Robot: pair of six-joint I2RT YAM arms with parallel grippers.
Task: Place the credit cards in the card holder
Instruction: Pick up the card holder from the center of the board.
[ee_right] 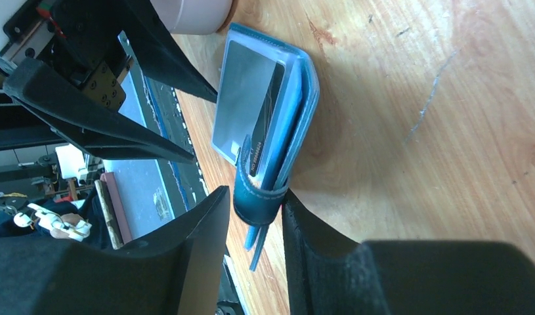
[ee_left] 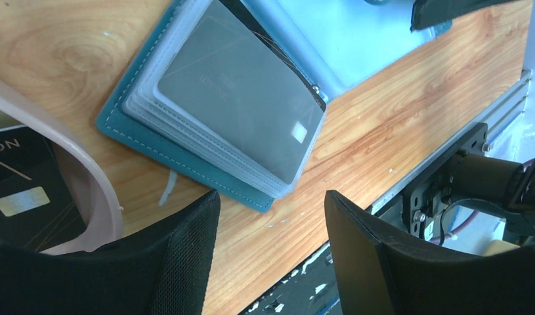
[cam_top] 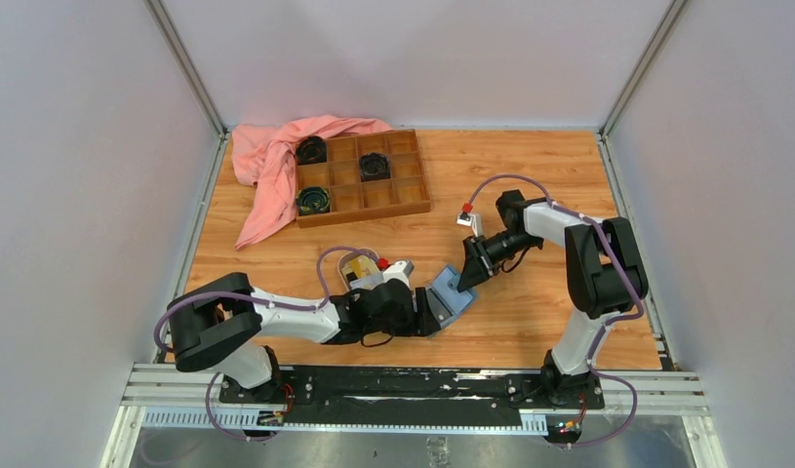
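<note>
Risk: card holder sits open on bench, right end effector closing only on its snap tab; slip drops the flap shut. Left end effector apart, empty, beside it.

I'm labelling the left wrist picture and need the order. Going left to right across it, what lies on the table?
The black card, inside the dish → the pink dish rim → the card holder, lying open.
</note>
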